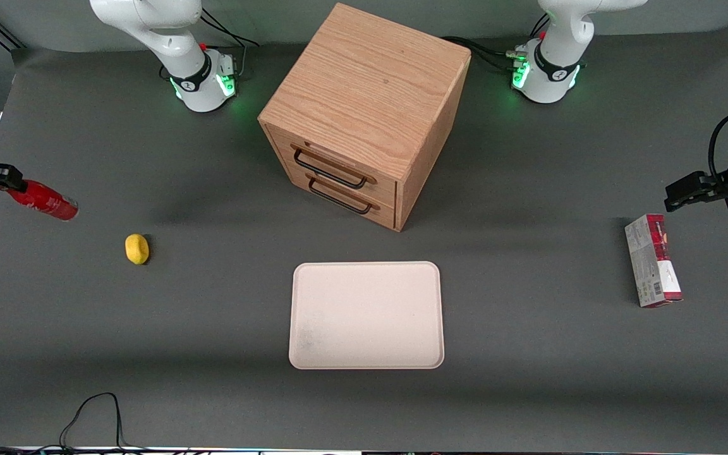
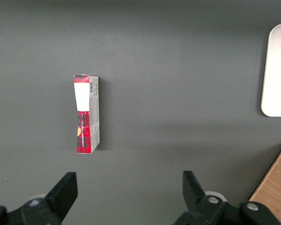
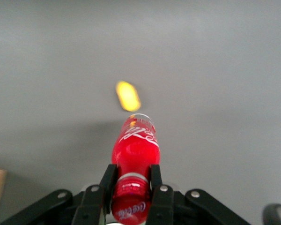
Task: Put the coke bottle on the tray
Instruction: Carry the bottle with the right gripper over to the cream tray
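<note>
Gripper (image 1: 5,180) at working arm's end of table (image 1: 212,354), clamped on bottle (image 1: 45,200) held tilted above the surface. Lemon (image 1: 137,249) just beside, nearer the front camera. Tray (image 1: 366,315) mid-table, in front of the drawer cabinet (image 1: 364,114). Carton (image 1: 652,260) lies toward parked arm's end.

The coke bottle (image 3: 135,154) carries white Coca-Cola script on its red body, readable in the right wrist view: once on the wide part of the body and once more near the capped end, where the claw (image 3: 132,185) grips it between its two fingers above the worktop. The red-and-white carton (image 2: 87,115) bears a barcode and small print, too fine to read.
</note>
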Motion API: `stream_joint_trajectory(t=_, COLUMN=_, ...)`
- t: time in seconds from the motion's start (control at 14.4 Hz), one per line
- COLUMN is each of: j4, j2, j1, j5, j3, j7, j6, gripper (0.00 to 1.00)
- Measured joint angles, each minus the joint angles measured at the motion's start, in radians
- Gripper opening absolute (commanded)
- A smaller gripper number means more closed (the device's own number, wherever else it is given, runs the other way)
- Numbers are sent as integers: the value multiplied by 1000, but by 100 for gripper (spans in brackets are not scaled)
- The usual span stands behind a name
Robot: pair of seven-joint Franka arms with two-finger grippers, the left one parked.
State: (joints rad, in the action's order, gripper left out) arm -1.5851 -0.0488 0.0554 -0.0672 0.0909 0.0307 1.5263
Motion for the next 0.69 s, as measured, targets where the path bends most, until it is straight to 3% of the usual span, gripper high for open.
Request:
stream_joint_trajectory(t=0.21, j4=302, j2=-158, j1=10, j5=35, j3=-123, j7=-55, j6=-122, gripper=0)
stream_joint_trajectory(t=0.42, j4=495, j2=-290, j1=16, j5=28, j3=-334, j7=-262, j6=-132, gripper=0)
stream_joint_trajectory(t=0.55, j4=547, j2=-368, j1=9, j5=-10, j3=-489, j7=-390, j6=-78, gripper=0)
stream_joint_trajectory(t=0.69, j4=556, j2=-446, j1=-40, j5=-75, j3=-571, j7=-508, j6=43, gripper=0)
